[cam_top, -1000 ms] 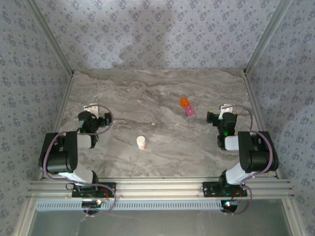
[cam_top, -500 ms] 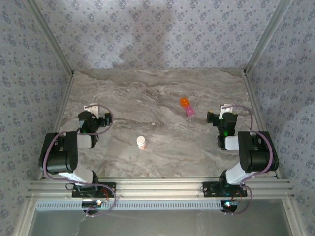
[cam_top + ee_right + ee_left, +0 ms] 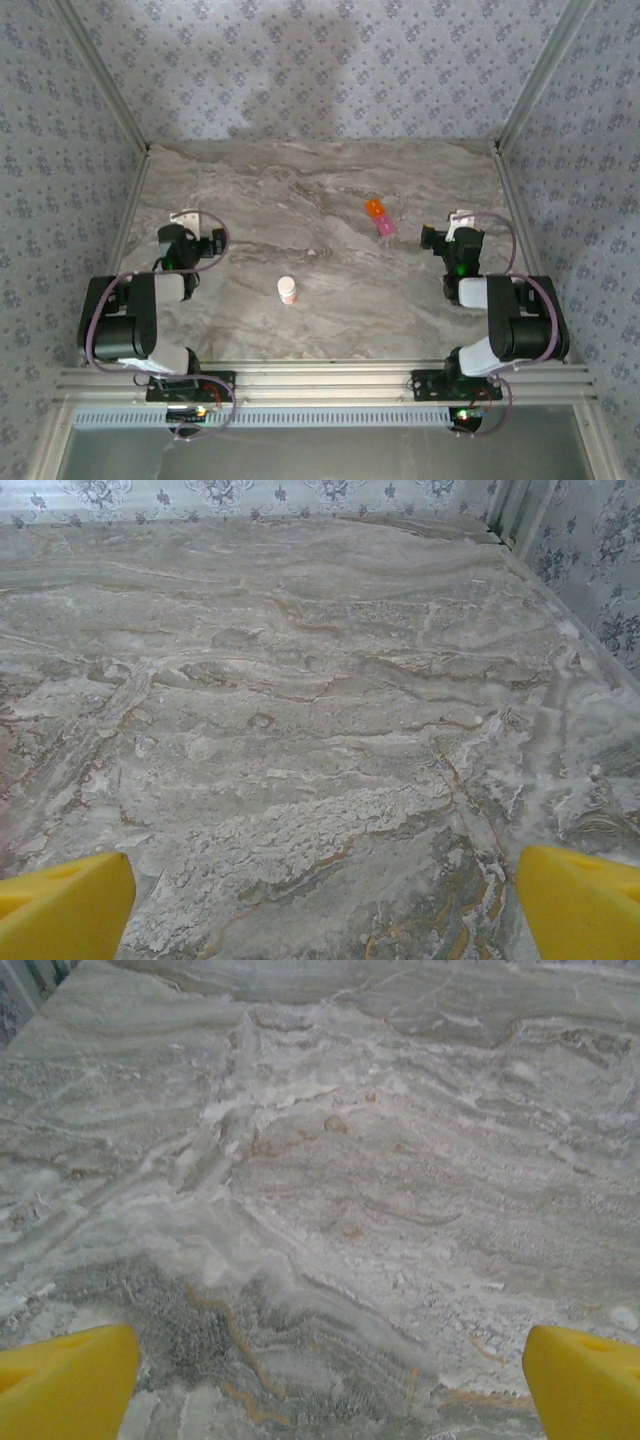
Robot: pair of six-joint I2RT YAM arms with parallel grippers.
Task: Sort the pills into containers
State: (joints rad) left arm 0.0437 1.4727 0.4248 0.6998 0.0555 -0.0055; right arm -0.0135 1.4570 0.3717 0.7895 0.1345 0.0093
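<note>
While the left gripper (image 3: 330, 1372) and the right gripper (image 3: 325, 890) hover with jaws spread wide, holding nothing, bare marble table (image 3: 300, 190) lies open ahead of each up to the patterned walls (image 3: 320, 80). The containers (image 3: 379, 217), orange joined to pink, sit left of the right gripper, near it. A white bottle (image 3: 287, 290) stands nearer the bases, label too small to read.

Top camera high above 6 o'clock edge, looking down toward 12 over whole tabletop (image 3: 300, 200). Wrist cameras low, close, facing 12 o'clock across same tabletop; right one reaches back wall (image 3: 220, 492).
</note>
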